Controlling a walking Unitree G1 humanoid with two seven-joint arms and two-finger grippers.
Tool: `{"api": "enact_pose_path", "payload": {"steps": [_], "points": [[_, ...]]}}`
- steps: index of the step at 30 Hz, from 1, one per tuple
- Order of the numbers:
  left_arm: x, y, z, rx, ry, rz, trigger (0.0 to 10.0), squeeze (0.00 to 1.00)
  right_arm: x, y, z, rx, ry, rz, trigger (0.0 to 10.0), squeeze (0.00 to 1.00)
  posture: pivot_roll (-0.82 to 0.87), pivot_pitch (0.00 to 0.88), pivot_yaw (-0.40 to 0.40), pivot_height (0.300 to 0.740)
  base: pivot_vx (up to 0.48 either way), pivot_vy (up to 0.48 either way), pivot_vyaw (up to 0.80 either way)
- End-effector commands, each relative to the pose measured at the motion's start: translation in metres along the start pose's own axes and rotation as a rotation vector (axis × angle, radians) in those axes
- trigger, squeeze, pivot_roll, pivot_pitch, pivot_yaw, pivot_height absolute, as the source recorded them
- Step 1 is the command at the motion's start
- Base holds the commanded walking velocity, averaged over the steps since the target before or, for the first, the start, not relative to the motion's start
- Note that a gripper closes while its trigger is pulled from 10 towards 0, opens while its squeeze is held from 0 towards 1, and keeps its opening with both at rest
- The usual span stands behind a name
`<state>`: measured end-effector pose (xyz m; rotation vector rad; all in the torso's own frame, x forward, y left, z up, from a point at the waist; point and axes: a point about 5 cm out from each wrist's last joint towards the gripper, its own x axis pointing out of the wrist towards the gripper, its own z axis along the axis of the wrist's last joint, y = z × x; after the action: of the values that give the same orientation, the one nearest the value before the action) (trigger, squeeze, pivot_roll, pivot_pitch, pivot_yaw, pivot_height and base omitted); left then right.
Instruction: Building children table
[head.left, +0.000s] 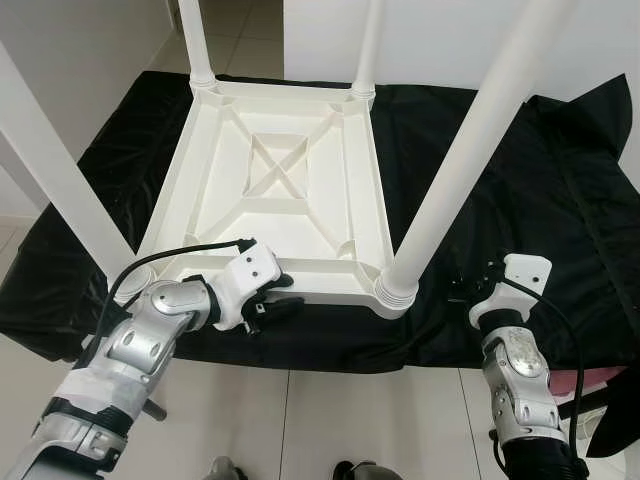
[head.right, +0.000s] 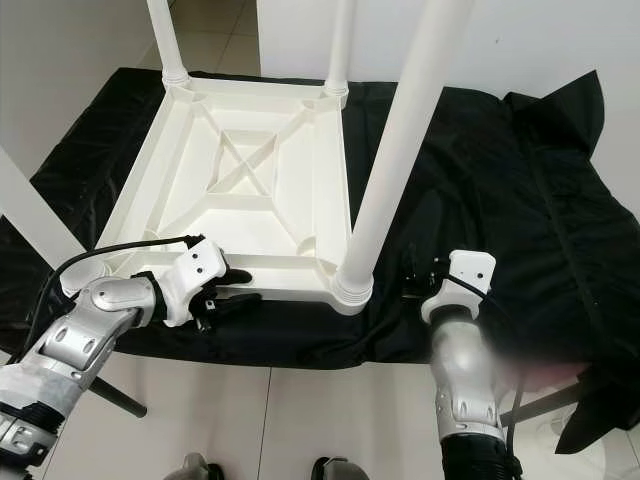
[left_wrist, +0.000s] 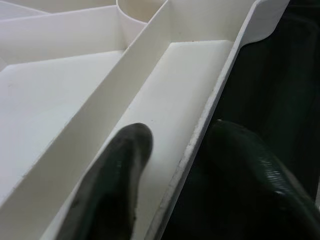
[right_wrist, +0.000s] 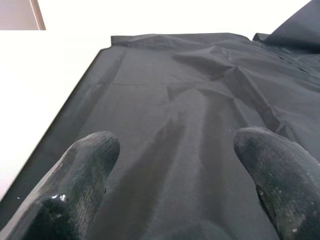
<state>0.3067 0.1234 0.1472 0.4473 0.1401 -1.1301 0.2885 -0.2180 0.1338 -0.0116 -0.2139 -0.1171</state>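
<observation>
A white plastic children's table (head.left: 205, 160) lies upside down on a black cloth (head.left: 500, 170), with its legs pointing up. The near right leg (head.left: 470, 150) stands in its corner socket (head.left: 397, 290). My left gripper (head.left: 278, 296) is at the table's near rim (head.left: 330, 290). It is open, with one finger (left_wrist: 120, 165) inside the rim channel and the other finger (left_wrist: 250, 160) outside over the cloth. My right gripper (right_wrist: 175, 145) is open above the bare cloth, just right of the near right leg.
The cloth covers a low platform whose front edge (head.left: 330, 365) runs just below both grippers. Light tiled floor (head.left: 340, 420) lies in front, and white walls (head.left: 430, 40) stand behind. Loose cloth folds (head.left: 590, 130) bunch up at the far right.
</observation>
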Motion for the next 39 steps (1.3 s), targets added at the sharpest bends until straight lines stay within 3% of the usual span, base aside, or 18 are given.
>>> {"api": "enact_pose_path", "payload": {"steps": [1, 2, 4, 6, 7, 9, 10, 11, 12, 19, 20, 21, 28, 32, 39], "points": [[-0.005, 0.012, 0.003, 0.005, -0.008, 0.141, 10.0, 1.00, -0.006, -0.004, -0.001, 0.011, -0.001, 0.006, 10.0, 0.00, -0.03, 0.133, -0.006, 0.740, 0.000, 0.000, 0.00], [-0.010, 0.015, 0.006, 0.021, -0.022, 0.161, 10.0, 0.00, -0.008, -0.007, 0.002, 0.017, -0.007, 0.025, 10.0, 0.00, -0.03, 0.133, -0.006, 0.740, 0.000, 0.000, 0.00], [-0.010, 0.015, 0.006, 0.021, -0.022, 0.161, 10.0, 0.00, -0.008, -0.007, 0.002, 0.017, -0.007, 0.025, 10.0, 0.00, -0.03, 0.133, -0.006, 0.740, 0.000, 0.000, 0.00], [-0.018, 0.016, 0.016, -0.042, -0.113, 0.174, 10.0, 0.00, -0.012, -0.011, 0.006, 0.023, -0.012, 0.084, 10.0, 0.00, -0.03, 0.134, -0.005, 0.740, 0.000, 0.000, 0.00], [-0.018, 0.016, 0.016, -0.042, -0.113, 0.174, 10.0, 0.00, -0.012, -0.011, 0.006, 0.023, -0.012, 0.084, 10.0, 0.00, -0.03, 0.134, -0.005, 0.740, 0.000, 0.000, 0.00], [-0.024, 0.013, 0.020, -0.056, -0.170, 0.184, 10.0, 0.00, -0.017, -0.014, 0.009, 0.042, 0.002, 0.145, 10.0, 0.11, -0.03, 0.134, -0.006, 0.740, 0.000, 0.000, 0.00], [-0.024, 0.013, 0.020, -0.056, -0.170, 0.184, 10.0, 0.00, -0.017, -0.014, 0.009, 0.042, 0.002, 0.145, 10.0, 0.11, -0.03, 0.134, -0.006, 0.740, 0.000, 0.000, 0.00], [-0.025, 0.012, 0.021, -0.044, -0.179, 0.201, 10.0, 0.00, -0.019, -0.014, 0.009, 0.056, 0.011, 0.174, 10.0, 0.27, -0.03, 0.134, -0.006, 0.740, 0.000, 0.000, 0.00], [-0.028, 0.011, 0.019, -0.081, -0.189, 0.217, 10.0, 0.00, -0.021, -0.015, 0.011, 0.041, 0.014, 0.210, 10.0, 1.00, -0.04, 0.133, -0.008, 0.740, 0.000, 0.000, 0.00], [-0.040, 0.002, 0.019, -0.186, -0.244, 0.276, 10.0, 0.00, -0.033, -0.021, 0.019, 0.012, 0.037, 0.327, 10.0, 1.00, -0.04, 0.135, -0.011, 0.740, 0.000, 0.000, 0.00], [-0.044, -0.002, 0.019, -0.198, -0.250, 0.279, 10.0, 0.00, -0.036, -0.022, 0.022, 0.007, 0.051, 0.374, 10.0, 0.13, -0.04, 0.136, -0.011, 0.740, 0.000, 0.000, 0.00], [-0.047, -0.005, 0.019, -0.197, -0.248, 0.285, 10.0, 0.00, -0.038, -0.023, 0.023, 0.009, 0.062, 0.412, 10.0, 0.00, -0.04, 0.135, -0.011, 0.740, 0.000, 0.000, 0.00], [-0.064, -0.018, 0.026, -0.211, -0.275, 0.233, 10.0, 0.00, -0.048, -0.021, 0.038, -0.013, 0.110, 0.657, 10.0, 0.00, -0.04, 0.132, -0.007, 0.740, 0.000, 0.000, 0.00], [-0.066, -0.042, 0.027, -0.231, -0.220, 0.061, 10.0, 0.00, -0.048, -0.014, 0.046, -0.059, 0.141, 0.819, 10.0, 0.00, -0.03, 0.130, -0.012, 0.740, 0.000, 0.000, 0.00], [-0.064, -0.059, 0.029, -0.253, -0.204, -0.027, 10.0, 0.00, -0.040, -0.002, 0.048, -0.050, 0.136, 0.892, 10.0, 0.00, -0.03, 0.130, -0.014, 0.740, 0.000, 0.000, 0.00]]}}
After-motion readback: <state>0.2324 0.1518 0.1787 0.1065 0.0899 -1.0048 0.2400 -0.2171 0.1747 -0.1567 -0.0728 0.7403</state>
